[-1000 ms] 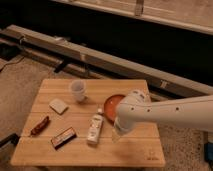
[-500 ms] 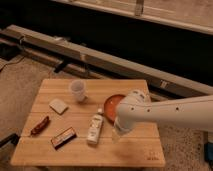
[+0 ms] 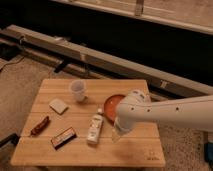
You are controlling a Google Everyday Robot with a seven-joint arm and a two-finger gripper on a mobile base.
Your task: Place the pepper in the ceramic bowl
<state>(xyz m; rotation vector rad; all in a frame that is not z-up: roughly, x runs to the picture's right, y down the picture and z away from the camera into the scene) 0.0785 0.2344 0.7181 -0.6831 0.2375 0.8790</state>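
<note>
Wooden table [image 3: 75, 152] with pepper [image 3: 40, 126], ceramic bowl [image 3: 110, 102]

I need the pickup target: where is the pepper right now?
The pepper lies near the left edge of the table in the camera view, just left of the dark bar, far from the gripper hovering beside the white bottle.

On the table [image 3: 142, 152], the pepper [image 3: 40, 125] is located at the left, with a bar [image 3: 63, 137] to its right and a pad [image 3: 58, 105] behind. A cup [image 3: 77, 90] is set at the back, the ceramic bowl [image 3: 110, 103] to its right. The gripper [image 3: 119, 134] is positioned before the bowl, just right of a lying bottle [image 3: 95, 128].
</note>
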